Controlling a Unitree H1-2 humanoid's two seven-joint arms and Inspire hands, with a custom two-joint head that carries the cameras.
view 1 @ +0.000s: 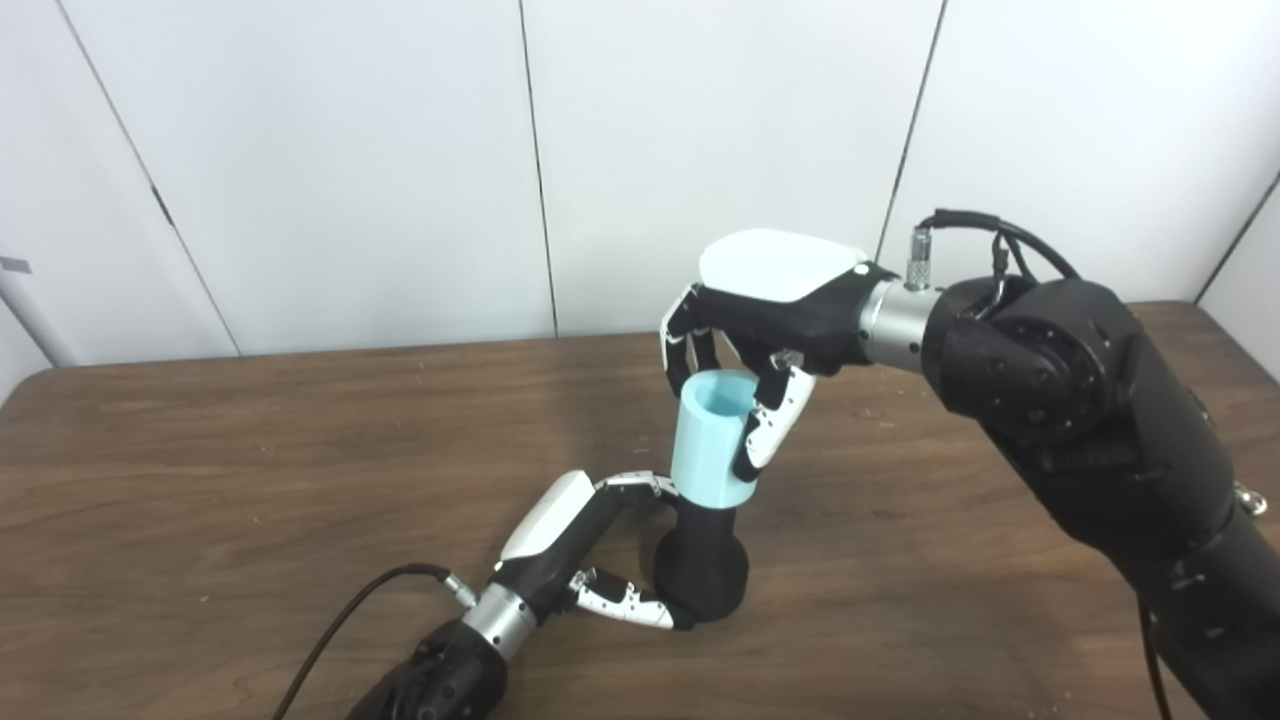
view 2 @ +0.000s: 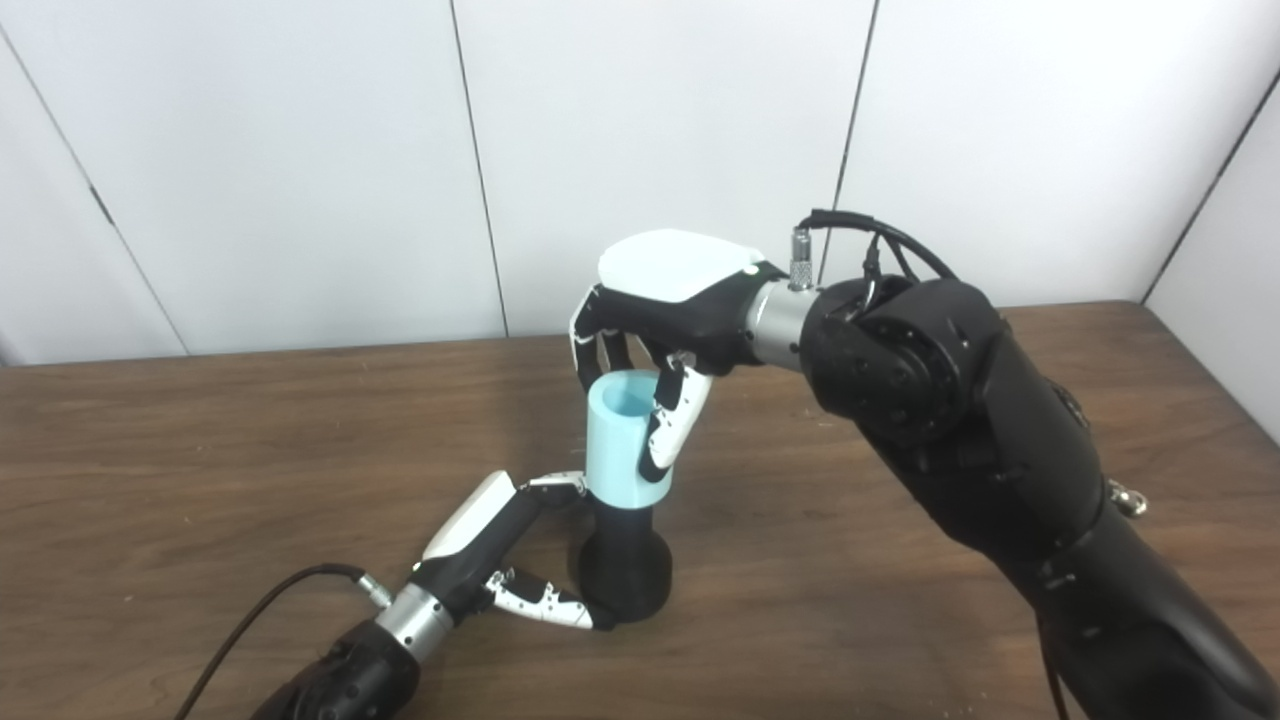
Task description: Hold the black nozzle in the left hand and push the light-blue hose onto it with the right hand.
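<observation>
Black nozzle (view 1: 703,565) stands upright on the wooden table (view 1: 200,480), left hand (view 1: 590,545) wrapped around its bulbous base. Light-blue hose (view 1: 712,440) sits atop the nozzle, right hand (view 1: 760,330) clasping its upper end.

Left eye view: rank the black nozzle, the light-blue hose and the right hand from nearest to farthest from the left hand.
1. Black nozzle: standing on the table, gripped at its bulbous base by the left hand.
2. Light-blue hose: directly above, seated on the nozzle's top.
3. Right hand: highest, closed around the hose's upper part.
</observation>
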